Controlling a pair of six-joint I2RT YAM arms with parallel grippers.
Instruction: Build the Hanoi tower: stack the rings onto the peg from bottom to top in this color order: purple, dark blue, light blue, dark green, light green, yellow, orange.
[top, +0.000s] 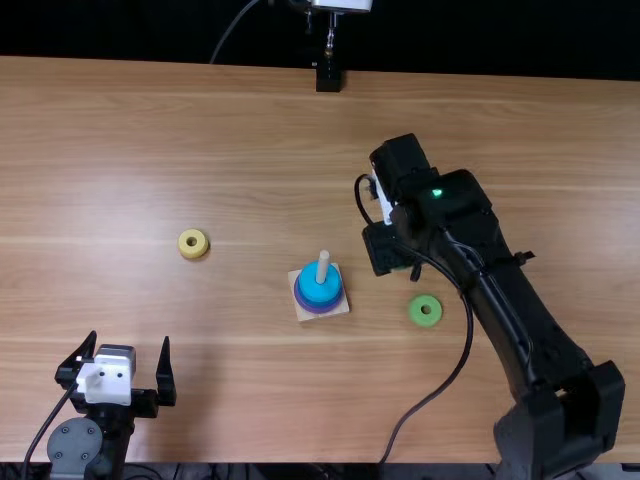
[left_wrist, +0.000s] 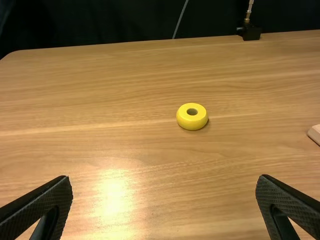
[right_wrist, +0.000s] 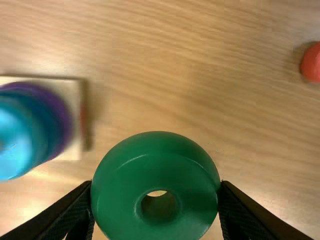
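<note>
The right gripper (top: 392, 262) is over the table, right of the peg base (top: 338, 308). In the right wrist view the right gripper (right_wrist: 156, 187) is shut on the dark green ring (right_wrist: 159, 172). Around the upright peg (top: 323, 266) sit the light blue ring (top: 318, 288) and, lowest, the purple ring (top: 318, 307); a darker blue band shows between them in the right wrist view. Left of the base lies the yellow ring (top: 192, 243). The light green ring (top: 425, 310) rests right of it. At the near left, the left gripper (top: 129, 345) stands open; likewise the left gripper (left_wrist: 164, 181) in its wrist view.
A red-orange ring (right_wrist: 312, 62) lies on the table, away from the base. The right arm's links and a loose cable span the table's right half. A black stand (top: 328, 76) is at the far edge.
</note>
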